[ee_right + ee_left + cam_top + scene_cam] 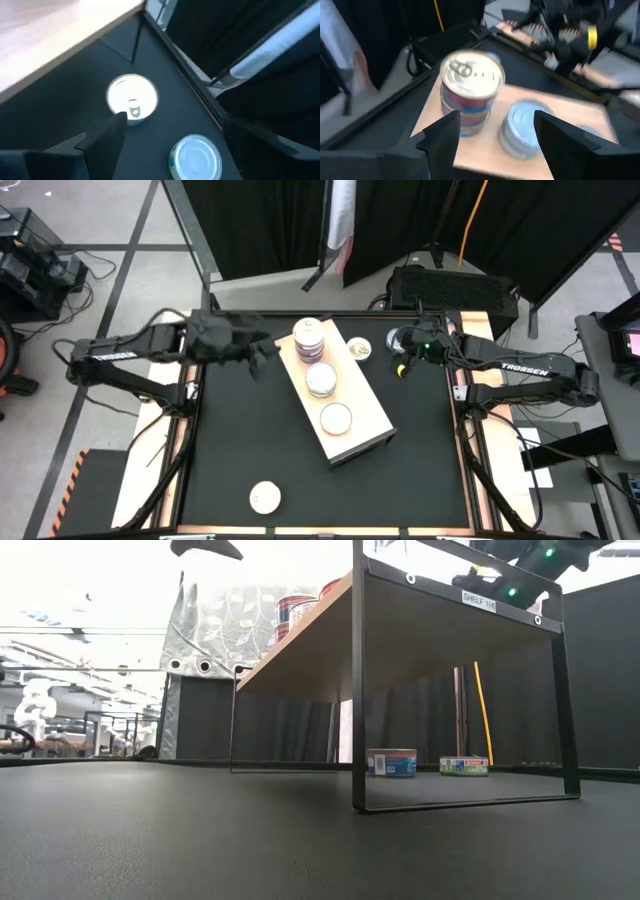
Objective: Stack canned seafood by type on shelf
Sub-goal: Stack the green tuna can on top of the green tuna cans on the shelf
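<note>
Atop shelf (358,408): three tin stacks (310,338).

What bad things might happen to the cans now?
The tall stack of cans sits at the far end of the shelf, close to its edge, with the open left gripper right beside it, so a bump might topple it. The open right gripper hovers over two cans on the table; it might knock the nearer can away.

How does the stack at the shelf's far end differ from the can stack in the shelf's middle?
The far stack is taller, several cans high; the middle stack is lower. The far stack's top lid is silvery-white with a pull tab, the middle stack's lid bluish. The far stack's sides show red and blue labels; the middle stack's sides look pale. Both stand upright on the shelf, untouched by either tool.
</note>
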Motion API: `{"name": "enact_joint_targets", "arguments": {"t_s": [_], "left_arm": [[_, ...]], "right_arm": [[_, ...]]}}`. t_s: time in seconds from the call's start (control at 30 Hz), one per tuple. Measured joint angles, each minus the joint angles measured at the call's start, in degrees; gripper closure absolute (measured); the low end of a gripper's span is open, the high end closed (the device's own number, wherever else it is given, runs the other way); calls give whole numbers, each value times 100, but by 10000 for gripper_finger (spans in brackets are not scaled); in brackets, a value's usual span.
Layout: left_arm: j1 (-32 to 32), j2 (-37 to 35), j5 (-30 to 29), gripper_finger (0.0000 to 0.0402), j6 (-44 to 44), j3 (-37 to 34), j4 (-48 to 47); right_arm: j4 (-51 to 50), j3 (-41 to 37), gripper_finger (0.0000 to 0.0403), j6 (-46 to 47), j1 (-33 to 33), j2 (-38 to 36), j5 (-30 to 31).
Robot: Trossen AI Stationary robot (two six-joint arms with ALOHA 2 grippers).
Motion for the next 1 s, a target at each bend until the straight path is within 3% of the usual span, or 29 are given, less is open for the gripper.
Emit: {"name": "enact_joint_targets", "arguments": {"t_s": [0.2,0.3,0.67,1.0], "left_arm": [[-676,129,-608,148,193,-559,56],[-936,190,-816,148,-136,-833,57],[-2642,190,-558,148,-1130,-1430,304],[-3643,367,-1481,148,-1147,-2006,762]], "right_arm": [[462,-88,104,154,-378,33,-287],[504,-88,116,191,-434,39,-566],[761,-90,147,14,-430,42,-675],[1204,-86,165,5,-574,102,-674]]}}
